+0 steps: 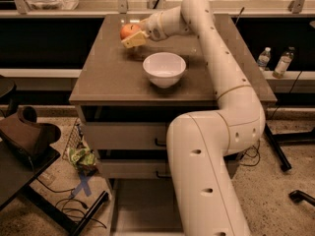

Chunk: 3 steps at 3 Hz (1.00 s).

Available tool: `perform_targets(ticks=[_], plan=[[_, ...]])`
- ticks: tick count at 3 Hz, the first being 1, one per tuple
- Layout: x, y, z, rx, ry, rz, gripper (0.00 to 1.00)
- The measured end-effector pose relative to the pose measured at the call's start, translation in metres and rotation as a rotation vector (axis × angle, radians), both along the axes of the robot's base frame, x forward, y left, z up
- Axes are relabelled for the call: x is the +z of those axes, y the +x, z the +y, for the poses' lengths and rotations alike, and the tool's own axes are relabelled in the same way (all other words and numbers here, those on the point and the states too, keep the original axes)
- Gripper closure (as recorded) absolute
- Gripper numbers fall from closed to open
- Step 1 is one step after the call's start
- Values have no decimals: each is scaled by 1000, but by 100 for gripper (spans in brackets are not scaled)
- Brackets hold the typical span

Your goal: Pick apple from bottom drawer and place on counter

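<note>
The red apple (127,30) with a yellowish patch is held in my gripper (131,36), whose tan fingers (134,40) are shut on it. It hangs just above the far left part of the glossy brown counter (108,73). The white arm (211,58) reaches over the counter from the lower right. The bottom drawer (142,205) stands pulled out at the foot of the cabinet, its flat floor partly hidden by the arm.
A white bowl (164,69) sits mid-counter, right of and nearer than the apple. Two drawers with black handles (158,142) are below the counter. A pale shelf (74,6) runs behind. Bottles (264,59) stand at right; a dark chair (24,136) and floor clutter (81,159) at left.
</note>
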State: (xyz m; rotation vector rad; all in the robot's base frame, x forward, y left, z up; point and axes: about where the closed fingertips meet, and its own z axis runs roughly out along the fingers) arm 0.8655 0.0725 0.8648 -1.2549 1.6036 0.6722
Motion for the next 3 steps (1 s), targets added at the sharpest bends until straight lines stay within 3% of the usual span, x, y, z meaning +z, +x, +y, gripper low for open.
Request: perform_targets(ticks=[1, 3], plan=[[-4, 0, 4, 6, 0, 4, 85], [-9, 0, 12, 15, -1, 12, 38]])
